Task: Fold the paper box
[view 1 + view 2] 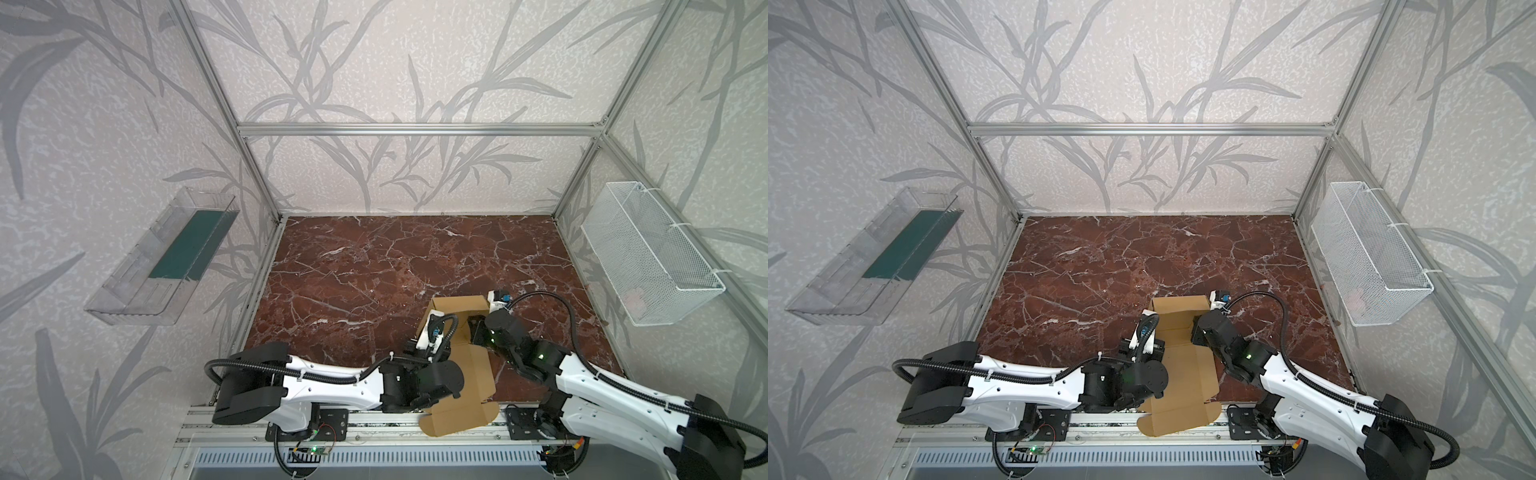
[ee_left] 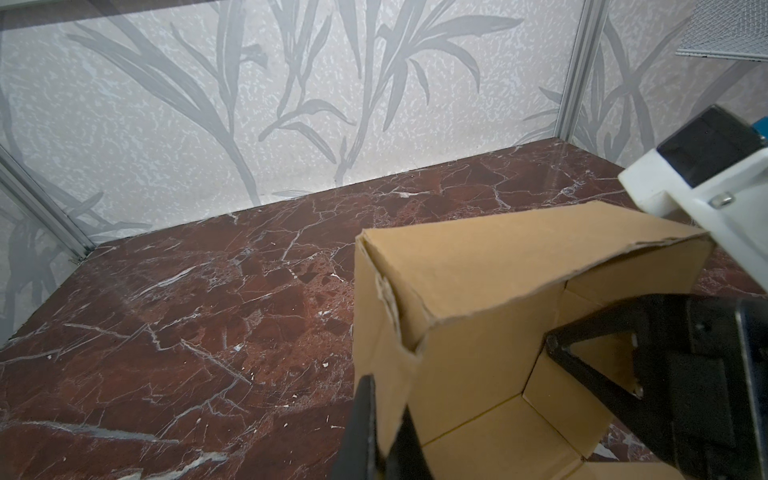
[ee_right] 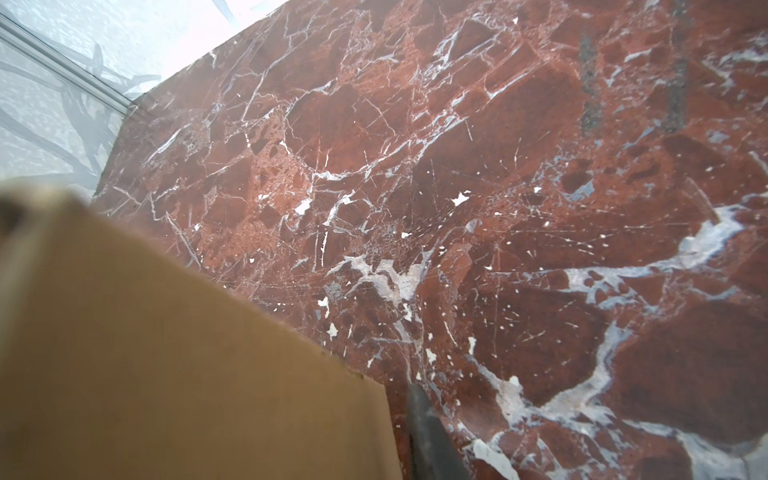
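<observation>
REMOTE CELL: The paper box [image 1: 471, 365], plain tan corrugated card with raw, slightly ragged edges, sits half formed on the red-brown, white-veined marble table [image 1: 353, 270]. Its far end stands up as walls around a shallow tray. Its long, round-cornered flap lies flat and overhangs the table edge by the arms' bases.

From my remote station I see the left gripper [image 2: 386, 403] pinched together on the box's left side wall, with one black finger [image 2: 363, 424] outside the card and its partner inside.

The right gripper [image 1: 478, 328] reaches into the box from the opposite side, and its triangular open-frame finger [image 2: 611, 316] sits inside the tray by the right wall. In the right wrist view the card fills one blurred corner and a single dark finger [image 3: 428, 440] shows just beside its edge. I cannot tell whether those jaws grip the wall or stand clear of it.
</observation>
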`<state>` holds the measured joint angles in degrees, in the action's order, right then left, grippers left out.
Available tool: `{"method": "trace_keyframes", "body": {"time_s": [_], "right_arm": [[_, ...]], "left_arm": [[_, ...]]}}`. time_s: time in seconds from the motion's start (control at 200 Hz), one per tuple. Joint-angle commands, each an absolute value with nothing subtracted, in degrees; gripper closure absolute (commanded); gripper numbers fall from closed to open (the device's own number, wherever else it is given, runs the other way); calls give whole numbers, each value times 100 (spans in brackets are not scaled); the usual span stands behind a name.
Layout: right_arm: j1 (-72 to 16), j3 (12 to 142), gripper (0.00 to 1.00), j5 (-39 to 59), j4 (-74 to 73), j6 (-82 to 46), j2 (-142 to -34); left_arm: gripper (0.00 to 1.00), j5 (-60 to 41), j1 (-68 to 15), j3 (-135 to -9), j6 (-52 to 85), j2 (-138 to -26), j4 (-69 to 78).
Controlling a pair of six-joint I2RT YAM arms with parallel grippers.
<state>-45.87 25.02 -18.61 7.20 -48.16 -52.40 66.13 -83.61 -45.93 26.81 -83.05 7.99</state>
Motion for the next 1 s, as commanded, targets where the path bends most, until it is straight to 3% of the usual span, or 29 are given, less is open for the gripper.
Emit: {"method": "trace_keyframes", "body": {"time_s": [0.0, 0.215, 0.44, 0.55, 0.995], "right_arm": [[-4601, 2529, 74, -2012, 1038, -4770, -5098], [-4605, 2393, 75, -2025, 1084, -4799, -4900], [-4612, 2276, 71, -2037, 1029, -4759, -4584], [-4614, 2261, 62, -2027, 1046, -4711, -4531], [-4667, 2230, 59, -1971, 1167, -4649, -4325]], "left_arm": [[100, 6809, -8393, -4822, 2963, -8316, 844], [100, 6835, -8394, -4825, 3040, -8339, 755], [100, 6841, -8380, -4872, 3119, -8358, 644], [100, 6821, -8385, -4910, 3201, -8387, 527], [100, 6785, -8258, -5103, 3738, -8510, -259]]}}
